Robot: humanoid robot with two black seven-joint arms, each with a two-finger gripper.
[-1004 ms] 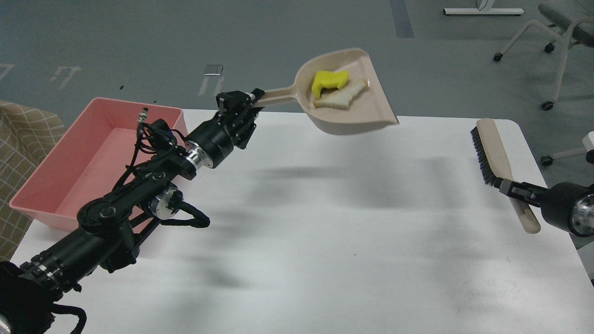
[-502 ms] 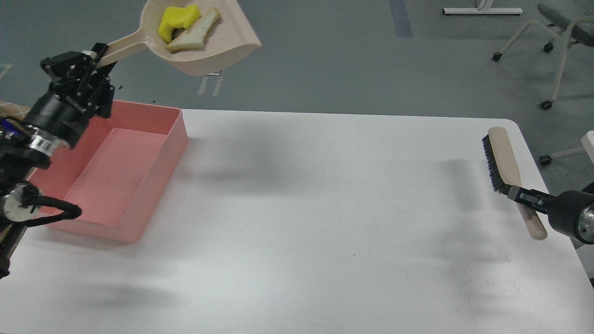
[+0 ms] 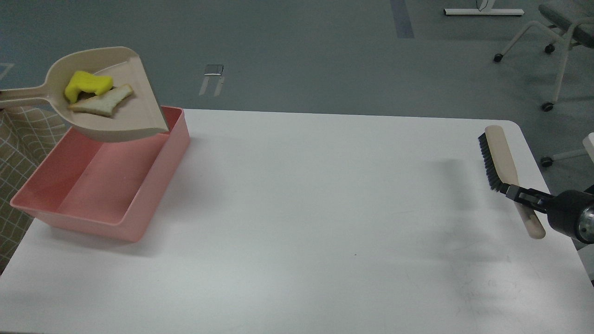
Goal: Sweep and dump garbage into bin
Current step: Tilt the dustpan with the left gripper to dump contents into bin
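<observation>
A beige dustpan [image 3: 125,116] hangs in the air over the far end of the pink bin [image 3: 153,190]. In the pan lie the garbage scraps: a bright yellow sponge piece [image 3: 87,85] and an off-white strip [image 3: 103,102]. The pan's handle [image 3: 21,95] runs off the left edge, so my left gripper is out of view. The bin stands on the white table's left side and looks empty inside. My right gripper [image 3: 522,195] is shut on the beige handle of a black-bristled brush [image 3: 497,155], held near the table's right edge.
The white table [image 3: 315,222] fills the lower part of the view. A checked cloth [image 3: 23,139] lies left of the bin. An office chair [image 3: 557,37] stands on the grey floor at the far right.
The dustpan with both scraps swung left from over the table's far middle, rose, then came down over the bin. My left arm left the view. The brush barely moved.
</observation>
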